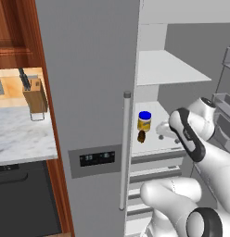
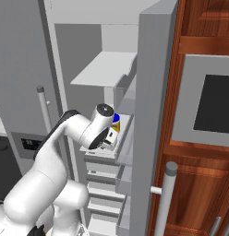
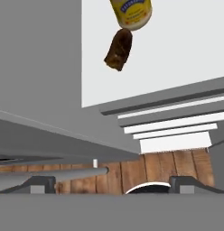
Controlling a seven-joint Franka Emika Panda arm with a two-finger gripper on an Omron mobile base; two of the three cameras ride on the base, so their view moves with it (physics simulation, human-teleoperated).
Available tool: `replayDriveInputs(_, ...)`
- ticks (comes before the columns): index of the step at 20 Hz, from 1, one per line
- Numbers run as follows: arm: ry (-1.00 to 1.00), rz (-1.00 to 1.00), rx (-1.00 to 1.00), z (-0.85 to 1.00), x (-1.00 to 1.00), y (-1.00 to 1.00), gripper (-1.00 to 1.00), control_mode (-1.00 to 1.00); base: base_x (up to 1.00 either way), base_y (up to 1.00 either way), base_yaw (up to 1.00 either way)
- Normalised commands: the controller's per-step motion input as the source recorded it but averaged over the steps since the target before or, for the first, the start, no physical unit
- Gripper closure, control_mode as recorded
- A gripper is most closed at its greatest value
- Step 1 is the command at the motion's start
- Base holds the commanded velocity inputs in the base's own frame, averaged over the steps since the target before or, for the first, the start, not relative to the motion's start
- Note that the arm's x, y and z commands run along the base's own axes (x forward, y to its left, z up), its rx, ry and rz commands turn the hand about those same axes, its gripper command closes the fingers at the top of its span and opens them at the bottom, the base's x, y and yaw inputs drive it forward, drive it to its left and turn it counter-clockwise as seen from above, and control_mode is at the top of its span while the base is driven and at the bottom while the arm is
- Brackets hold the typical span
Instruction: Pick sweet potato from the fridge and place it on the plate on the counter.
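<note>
**Dark fingers short of the sweet potato**

The gripper [image 3: 111,185] hangs empty, jaws spread wide, above the shelf's front edge. The sweet potato [image 3: 119,49] lies just beside the yellow jar [image 3: 131,12] on the fridge [image 1: 89,92] shelf. I'd reach deeper, avoiding the jar.

dark brown sweet potato [image 3: 119,49] on white fridge shelf [image 3: 177,67], counter [image 1: 19,134] marble

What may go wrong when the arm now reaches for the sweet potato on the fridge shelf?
1. The sweet potato lies right against the yellow jar, so a finger might knock the jar over.
2. It sits at the shelf's left edge beside the closed fridge door; the gripper might bump that door.
3. The potato is small and oblong, so it could slip out.
</note>
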Motion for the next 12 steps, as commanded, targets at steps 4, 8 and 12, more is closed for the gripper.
replayDriveInputs(4,0.00,0.00,0.07,-0.25,0.37,0.00,-1.00,-1.00,0.00,0.00,0.00)
replayDriveInputs(8,0.00,-0.03,0.02,-0.21,0.39,0.00,-1.00,-1.00,0.00,0.00,0.00)
replayDriveInputs(12,0.00,-0.05,0.00,-0.17,0.42,0.00,-1.00,-1.00,0.00,0.00,0.00)
